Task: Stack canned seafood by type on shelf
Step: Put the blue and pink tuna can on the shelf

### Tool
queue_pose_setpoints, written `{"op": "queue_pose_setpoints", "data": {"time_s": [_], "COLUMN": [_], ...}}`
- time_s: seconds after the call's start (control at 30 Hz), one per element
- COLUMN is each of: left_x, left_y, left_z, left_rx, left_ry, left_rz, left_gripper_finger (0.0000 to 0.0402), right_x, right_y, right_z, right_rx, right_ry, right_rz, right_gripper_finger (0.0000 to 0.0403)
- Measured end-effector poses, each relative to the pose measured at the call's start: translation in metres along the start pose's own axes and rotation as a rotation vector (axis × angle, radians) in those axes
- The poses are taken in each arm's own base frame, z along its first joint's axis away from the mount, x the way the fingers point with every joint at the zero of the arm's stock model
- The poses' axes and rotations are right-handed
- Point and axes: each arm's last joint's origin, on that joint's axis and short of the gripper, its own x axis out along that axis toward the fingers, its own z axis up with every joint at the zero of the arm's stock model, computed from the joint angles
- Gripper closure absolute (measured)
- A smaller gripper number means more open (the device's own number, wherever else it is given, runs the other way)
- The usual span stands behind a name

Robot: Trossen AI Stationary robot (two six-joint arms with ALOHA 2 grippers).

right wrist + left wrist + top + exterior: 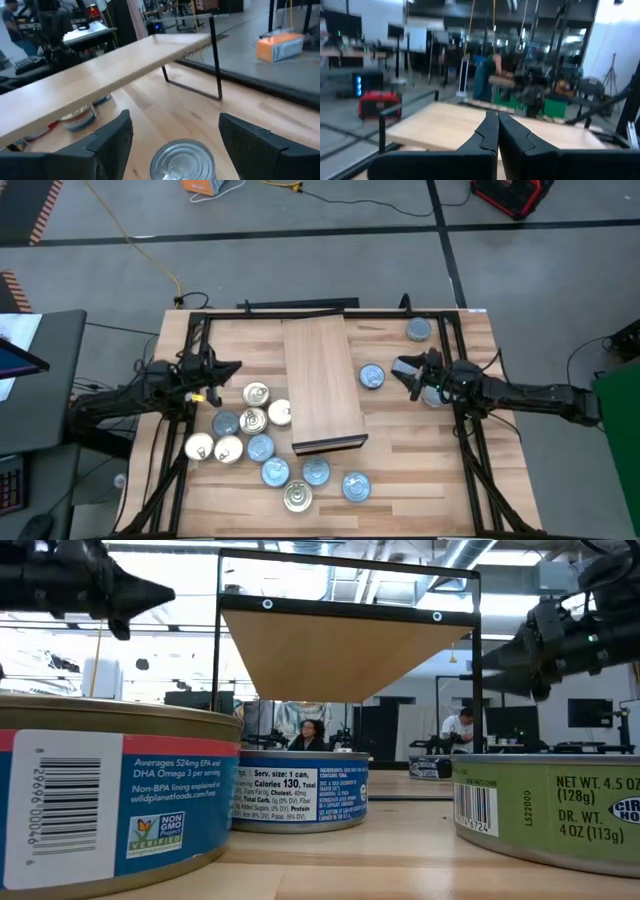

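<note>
Nearby, right gripper (172, 137) spread wide over a silver-topped tin (182, 160) on the worktop (420, 470), seemingly poised to grasp; beyond, bare shelf (320, 385), loose tins (255, 445) clustered left, and left gripper (232, 370) pressed together, waiting.

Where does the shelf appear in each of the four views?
High view: the shelf lies in the middle of the table, between the two arms.
Low view: its underside hangs at top centre, on a dark frame.
Left wrist view: a pale board behind the shut left gripper.
Right wrist view: a long board crossing the picture's upper half.
Shared landmark: the shelf's dark frame.
</note>
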Motion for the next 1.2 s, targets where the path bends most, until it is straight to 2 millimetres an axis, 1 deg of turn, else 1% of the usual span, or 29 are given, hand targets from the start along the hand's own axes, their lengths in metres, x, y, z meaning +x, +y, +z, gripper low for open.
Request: {"op": "queue_pose_setpoints", "data": {"time_s": [0.13, 0.23, 0.37, 0.53, 0.6, 0.7, 0.8, 0.9, 1.03, 1.13, 1.2], "left_x": [0.011, 0.023, 0.037, 0.047, 0.048, 0.048, 0.045, 0.041, 0.037, 0.036, 0.035], "left_y": [-0.003, -0.005, -0.010, -0.021, -0.027, -0.039, -0.051, -0.063, -0.081, -0.095, -0.103], "left_z": [0.010, 0.016, 0.020, 0.024, 0.022, 0.020, 0.022, 0.026, 0.032, 0.034, 0.034], "left_rx": [0.001, -0.008, 0.004, 0.002, -0.012, -0.028, -0.033, -0.033, -0.015, -0.007, 0.013], "left_ry": [0.106, 0.176, 0.331, 0.533, 0.605, 0.664, 0.705, 0.761, 0.808, 0.843, 0.878], "left_rz": [0.011, 0.018, -0.026, -0.137, -0.166, -0.199, -0.204, -0.206, -0.224, -0.279, -0.344], "left_gripper_finger": [0.0401, 0.0401, 0.0401, 0.0401, 0.0401, 0.0401, 0.0396, 0.0392, 0.0391, 0.0391, 0.0390], "right_x": [-0.001, -0.001, 0.002, 0.010, 0.014, 0.019, 0.026, 0.032, 0.039, 0.043, 0.045], "right_y": [0.008, 0.013, 0.019, 0.027, 0.030, 0.034, 0.036, 0.037, 0.041, 0.049, 0.055], "right_z": [0.027, 0.047, 0.072, 0.088, 0.092, 0.103, 0.107, 0.107, 0.101, 0.095, 0.094], "right_rx": [-0.043, -0.072, -0.073, -0.077, -0.079, -0.078, -0.101, -0.094, -0.081, -0.079, -0.079], "right_ry": [-0.059, -0.055, -0.025, 0.009, 0.016, 0.001, 0.009, 0.003, 0.039, 0.073, 0.066], "right_rz": [0.052, 0.047, 0.036, 0.042, 0.040, 0.042, 0.039, 0.040, 0.054, 0.096, 0.135], "right_gripper_finger": [0.0085, 0.0085, 0.0085, 0.0085, 0.0085, 0.0085, 0.0085, 0.0085, 0.0085, 0.0085, 0.0085]}}
